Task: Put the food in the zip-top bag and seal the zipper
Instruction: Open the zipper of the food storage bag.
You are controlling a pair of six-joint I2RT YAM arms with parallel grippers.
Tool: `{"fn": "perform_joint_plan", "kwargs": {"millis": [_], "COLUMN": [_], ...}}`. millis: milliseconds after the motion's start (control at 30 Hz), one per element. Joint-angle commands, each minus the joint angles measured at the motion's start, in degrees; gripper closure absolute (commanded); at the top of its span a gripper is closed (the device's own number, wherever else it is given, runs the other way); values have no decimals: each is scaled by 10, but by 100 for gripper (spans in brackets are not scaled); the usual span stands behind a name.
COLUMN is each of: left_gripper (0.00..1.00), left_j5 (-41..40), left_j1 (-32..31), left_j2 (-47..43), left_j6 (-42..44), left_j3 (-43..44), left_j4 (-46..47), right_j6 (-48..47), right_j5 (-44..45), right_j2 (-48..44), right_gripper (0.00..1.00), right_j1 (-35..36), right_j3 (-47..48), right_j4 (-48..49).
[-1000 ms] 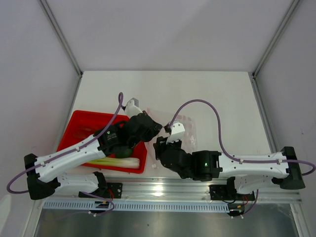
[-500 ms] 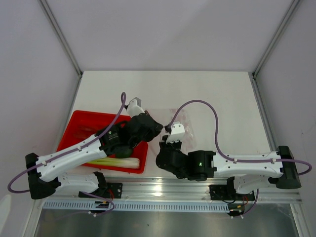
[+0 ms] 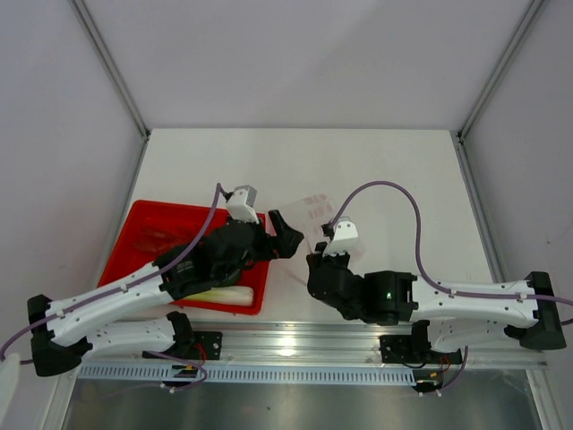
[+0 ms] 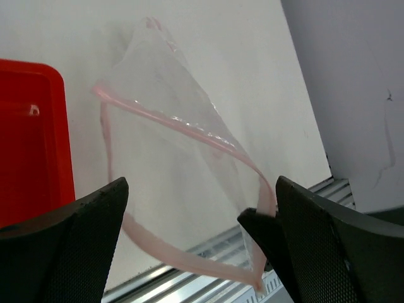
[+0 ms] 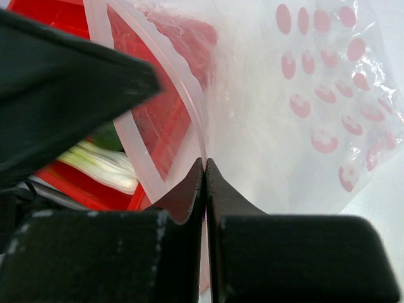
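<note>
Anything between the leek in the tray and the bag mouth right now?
Only the left gripper, open, sits between leek and zip-top bag; the right gripper pinches the mouth open.

White table (image 3: 403,170), pale walls (image 3: 295,54) (metal corner posts (image 3: 112,67)).

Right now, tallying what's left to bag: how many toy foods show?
2: leek at the red tray's near edge, green fruit beside it; others may be hidden.
</note>
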Motion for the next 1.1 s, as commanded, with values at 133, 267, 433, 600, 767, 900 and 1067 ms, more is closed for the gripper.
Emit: {"fn": "perform_joint_plan", "kwargs": {"millis": [133,267,433,600,767,900,1067], "left_gripper": [1,4,8,8,8,9,14], "left_j5": [19,38,36,79,103,93,91], "left_j1": [-4,-4,-4,-4,-4,-3,8], "left_j2": [-105,-180,-233,-234,-190,-139,-76], "left_j6": [111,132,121,104,78,75,96], "left_j3": [-42,-92,-128,-137,-146,-137,-118], "left_j4": [65,75,36,12,34,32,45], "right_j6": [-4,-20,-49,-67,-54,-48,-56], "right_j5": [-15,-27,-58,-94,-105,-119,-131], "right_j2": [-17,-18,-28,-27,-21,-17,-23], "right_gripper": [100,100,100,100,100,100,100], "right_j1": [-15,-20,-28,-39,-38,-33,-35], "right_j3": [-5,6,15,34,47,61,65], "right_j4": [14,8,17,14,3,-10,-17]}}
